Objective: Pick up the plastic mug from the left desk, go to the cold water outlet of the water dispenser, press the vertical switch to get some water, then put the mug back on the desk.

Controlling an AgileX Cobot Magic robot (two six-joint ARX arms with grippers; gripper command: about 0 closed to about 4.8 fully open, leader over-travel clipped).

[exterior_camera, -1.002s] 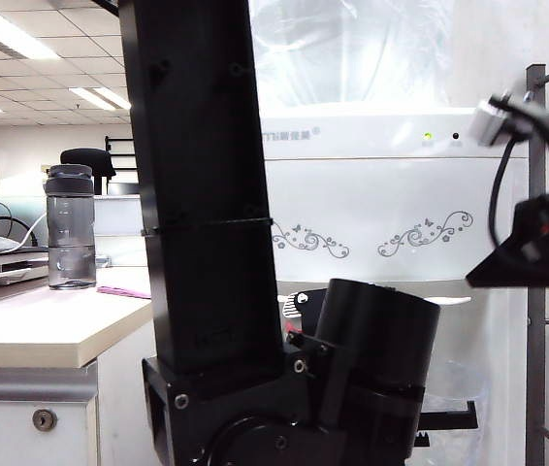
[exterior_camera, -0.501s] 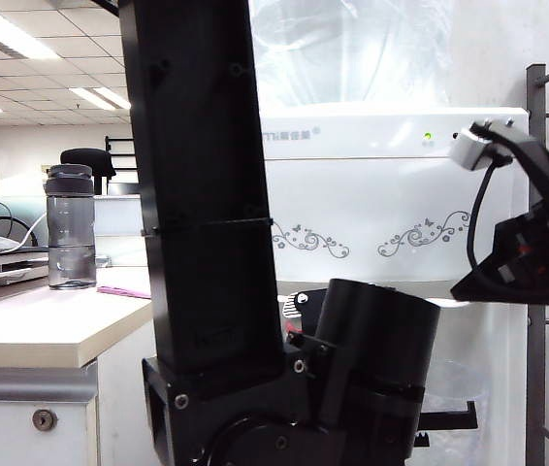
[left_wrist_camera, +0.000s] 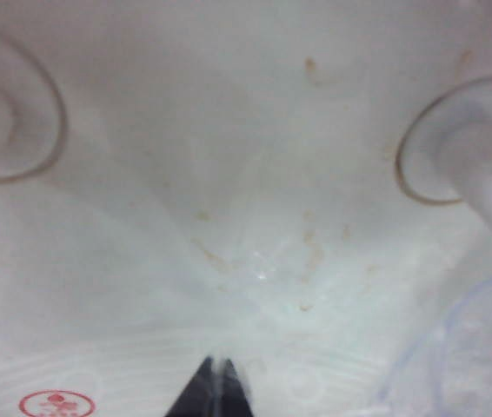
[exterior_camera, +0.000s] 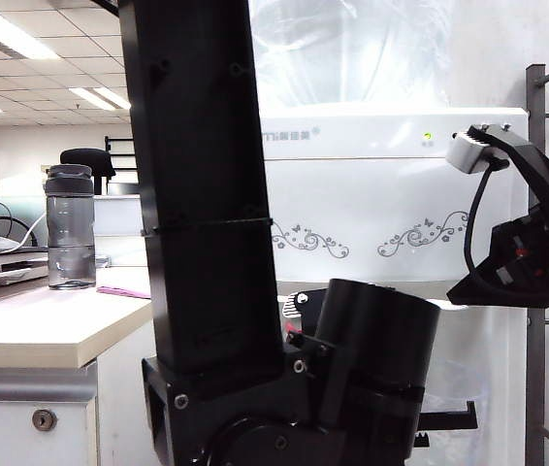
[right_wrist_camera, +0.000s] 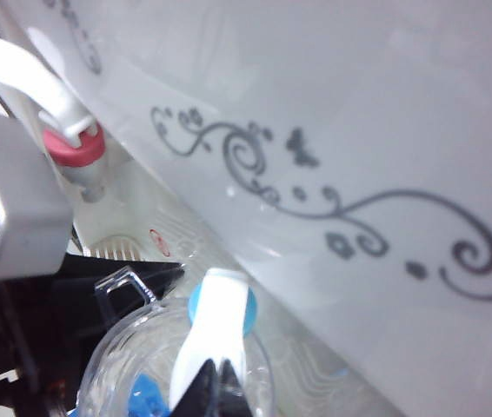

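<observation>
From the exterior view, the right gripper (exterior_camera: pixel 468 283) hangs before the water dispenser (exterior_camera: pixel 391 194). The left wrist view has the left gripper (left_wrist_camera: pixel 216 382) pinched shut by the tap recess. In the right wrist view, closed, empty tips touch the vertical switch (right_wrist_camera: pixel 214 334) above the plastic mug (right_wrist_camera: pixel 133 365).

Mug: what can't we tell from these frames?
- Right wrist view: mug cut off by the frame edge, below the right claw at the blue tap's lever; water level unreadable.
- Exterior view: black arm partly hides mug and lever.
- Left wrist view: blurred dispenser; left claw barely in frame.
</observation>
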